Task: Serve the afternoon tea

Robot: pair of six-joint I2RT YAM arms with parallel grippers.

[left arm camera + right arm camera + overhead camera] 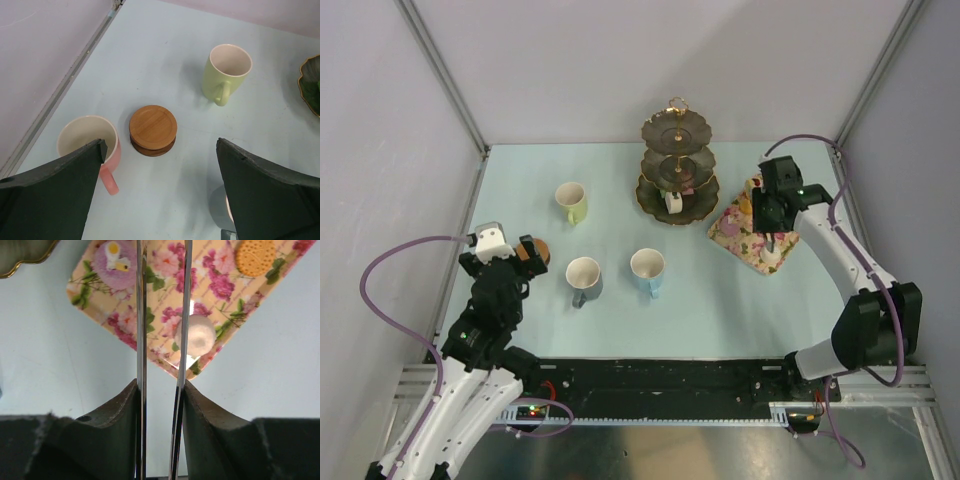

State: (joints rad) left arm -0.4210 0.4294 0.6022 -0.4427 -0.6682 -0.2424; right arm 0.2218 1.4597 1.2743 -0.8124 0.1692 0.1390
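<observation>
Though narrow, right jaws above tray (235, 300); white cake (197, 335) just outside them

No legible text, label, brand, number or sign anywhere; print on floral tray (100, 300) purely decorative.

Four mugs: green mug (571, 202), grey mug (584, 280), blue mug (648, 271), pink mug (85, 134). One three-tier stand (660, 160). One tray (225, 295). At least four cakes showing on it: pink cake (116, 260), white cake (196, 334), orange cake (255, 256), yellow cake. One coaster stack (152, 129), its count unclear.
</observation>
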